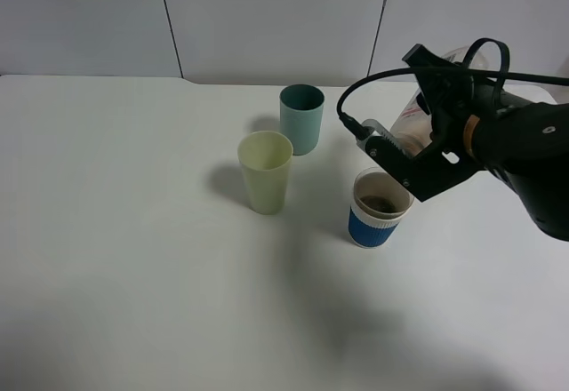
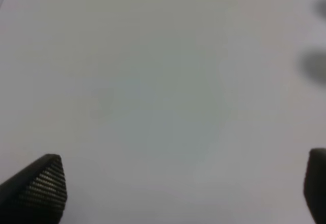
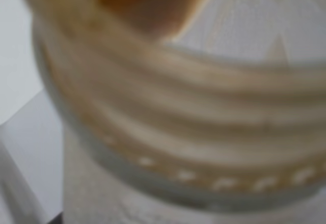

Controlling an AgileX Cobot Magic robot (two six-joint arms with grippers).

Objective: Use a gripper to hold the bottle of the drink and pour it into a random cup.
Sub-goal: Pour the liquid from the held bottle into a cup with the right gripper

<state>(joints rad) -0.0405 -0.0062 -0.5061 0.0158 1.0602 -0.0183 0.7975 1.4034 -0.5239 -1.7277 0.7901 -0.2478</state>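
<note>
Tilted bottle (image 1: 414,117), seemingly in right claw (image 1: 397,154)

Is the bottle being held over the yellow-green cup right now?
No, the bottle tilts over the blue cup, while the yellow-green cup stands apart, further left in the high view.

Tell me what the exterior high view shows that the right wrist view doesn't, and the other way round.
Only the exterior high view shows the teal cup, the pale yellow-green cup, the blue cup with dark liquid in it, and the right gripper holding the bottle tilted above that cup. Only the right wrist view shows a blurred close-up of the threaded neck, tinted brownish inside. Both views show the bottle.
</note>
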